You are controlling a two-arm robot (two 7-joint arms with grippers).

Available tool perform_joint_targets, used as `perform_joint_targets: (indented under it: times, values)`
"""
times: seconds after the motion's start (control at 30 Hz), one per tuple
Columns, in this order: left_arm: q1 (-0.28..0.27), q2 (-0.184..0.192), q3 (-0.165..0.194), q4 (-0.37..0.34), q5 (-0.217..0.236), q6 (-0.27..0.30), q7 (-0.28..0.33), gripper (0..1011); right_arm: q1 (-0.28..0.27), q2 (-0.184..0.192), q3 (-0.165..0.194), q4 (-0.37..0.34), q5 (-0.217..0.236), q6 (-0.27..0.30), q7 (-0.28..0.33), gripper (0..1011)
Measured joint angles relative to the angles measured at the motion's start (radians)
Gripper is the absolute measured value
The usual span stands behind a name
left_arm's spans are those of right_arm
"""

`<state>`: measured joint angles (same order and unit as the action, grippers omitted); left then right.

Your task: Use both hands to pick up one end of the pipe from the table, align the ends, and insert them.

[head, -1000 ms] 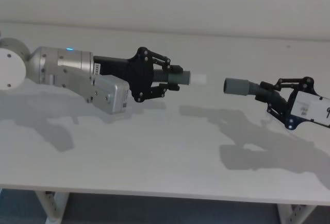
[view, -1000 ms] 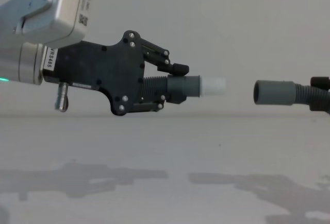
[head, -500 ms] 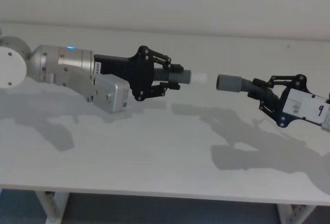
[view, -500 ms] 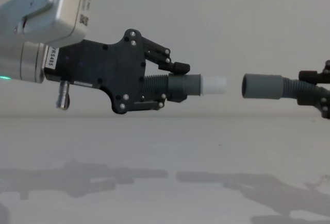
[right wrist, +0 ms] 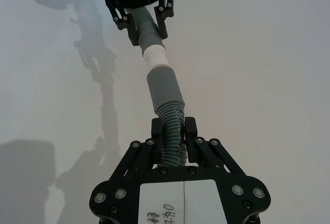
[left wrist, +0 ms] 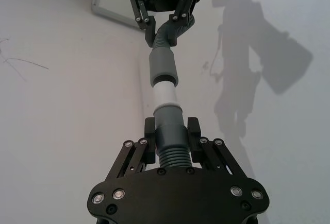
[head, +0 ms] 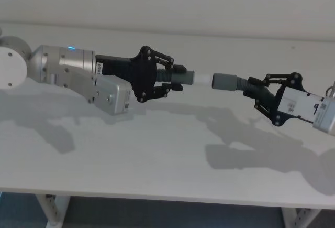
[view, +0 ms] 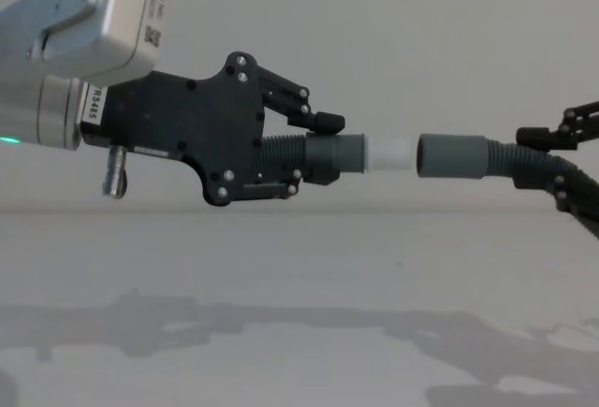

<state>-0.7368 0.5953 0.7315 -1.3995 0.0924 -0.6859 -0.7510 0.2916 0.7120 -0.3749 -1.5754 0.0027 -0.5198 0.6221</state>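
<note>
I held both pieces level above the table (head: 172, 154), left gripper (head: 175, 78) clenched on the collar (view: 332, 157), right gripper (head: 256, 89) clenched on the hose (right wrist: 172, 126), so the white tip (view: 388, 152) was just short of the cuff (view: 451, 156) at frame centre.

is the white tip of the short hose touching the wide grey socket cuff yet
Not yet touching: in the chest view the white tip is just short of the rim of the wide grey socket cuff with a narrow gap left.
</note>
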Motion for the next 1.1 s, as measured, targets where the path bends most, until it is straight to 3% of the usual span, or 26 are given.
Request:
perform_joint_targets:
  times: [1.1]
  values:
    - [-0.001,-0.001,0.000,0.001,0.000,-0.002,0.000,353,0.024,-0.004,-0.024,-0.020,-0.007,0.006,-0.007,248]
